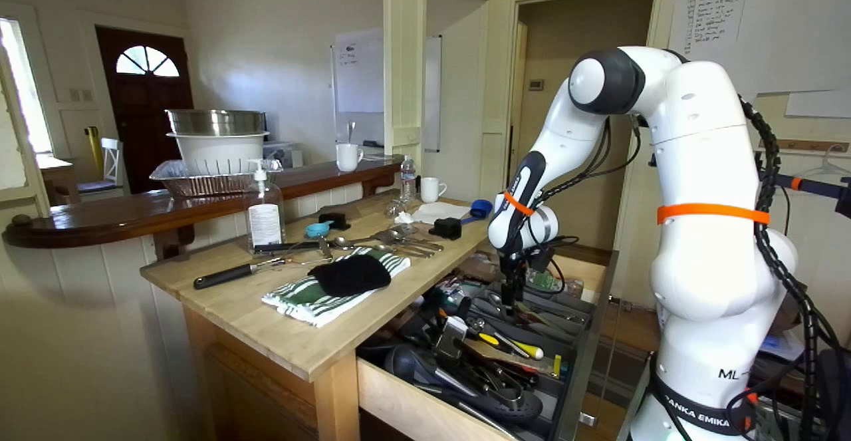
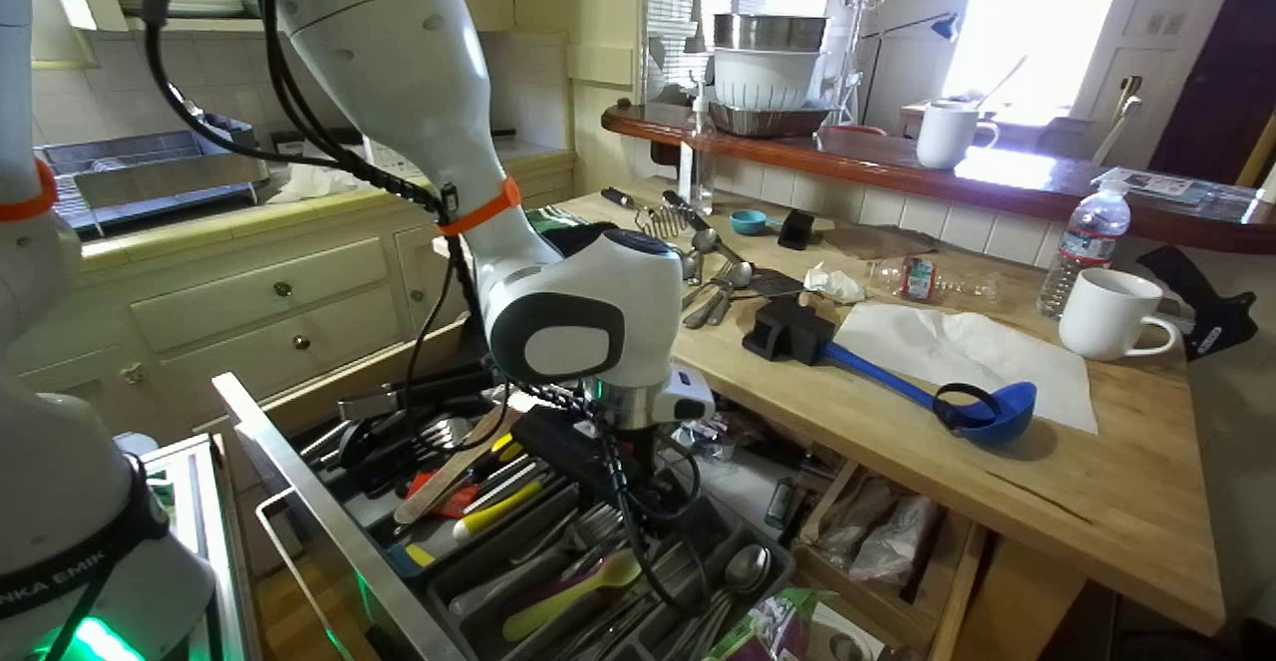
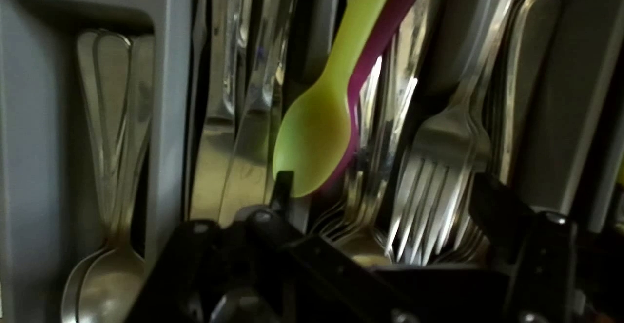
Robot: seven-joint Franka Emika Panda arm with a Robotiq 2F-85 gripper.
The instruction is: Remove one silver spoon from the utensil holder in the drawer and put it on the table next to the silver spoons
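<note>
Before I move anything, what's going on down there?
The robot's gripper is open, pointing down at the utensil holder in the drawer, with nothing visible in its grasp; whether it touches anything there I can't tell. In the wrist view, forks show within its opening, while silver spoons lie in a compartment off to the left. Metal spoons also lie on the table.

Utensil holder (image 3: pixel 173 94), open drawer (image 1: pixel 412 394) and table (image 1: pixel 319 348).
The holder is grey, compartmented and seated in the drawer; silver spoons (image 3: pixel 109 284) overlap lengthwise in a narrow compartment, bowls at the same end. The drawer has light wooden sides. The table is pale wood; further silver spoons (image 2: pixel 740 274) lie loosely grouped on it.
</note>
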